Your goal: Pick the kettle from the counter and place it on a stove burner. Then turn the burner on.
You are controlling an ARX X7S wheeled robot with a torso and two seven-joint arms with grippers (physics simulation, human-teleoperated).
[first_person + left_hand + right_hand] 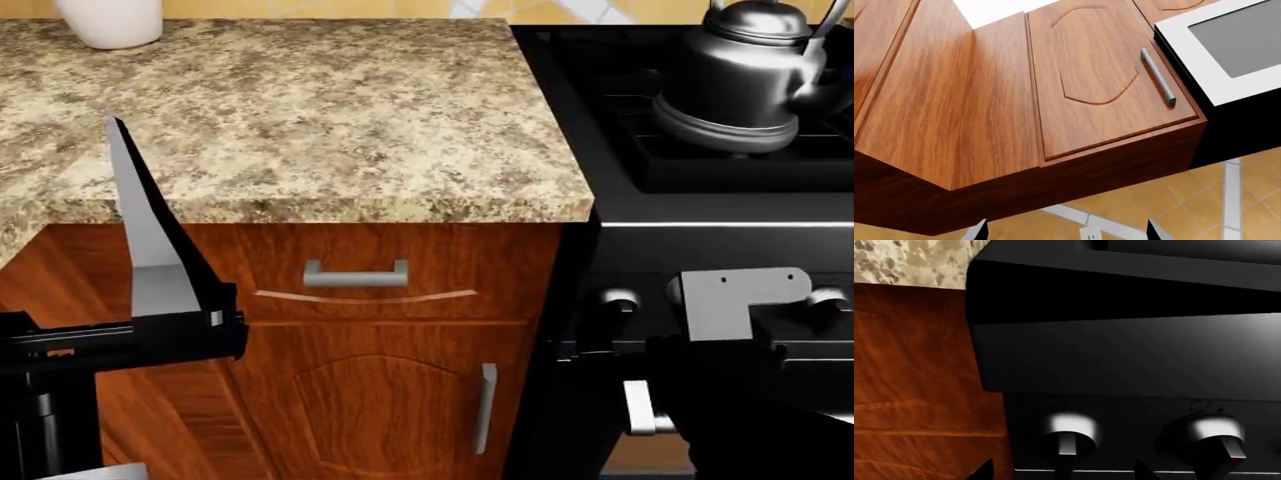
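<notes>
Since the kettle already sits on the stove burner, the right pincer hangs open at the knobs while the left pincer idles open too

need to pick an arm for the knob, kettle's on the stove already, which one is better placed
Right. The right gripper sits at the range front, facing the knobs, below the kettle on the burner grate. The left gripper is over by the cabinets.
</notes>
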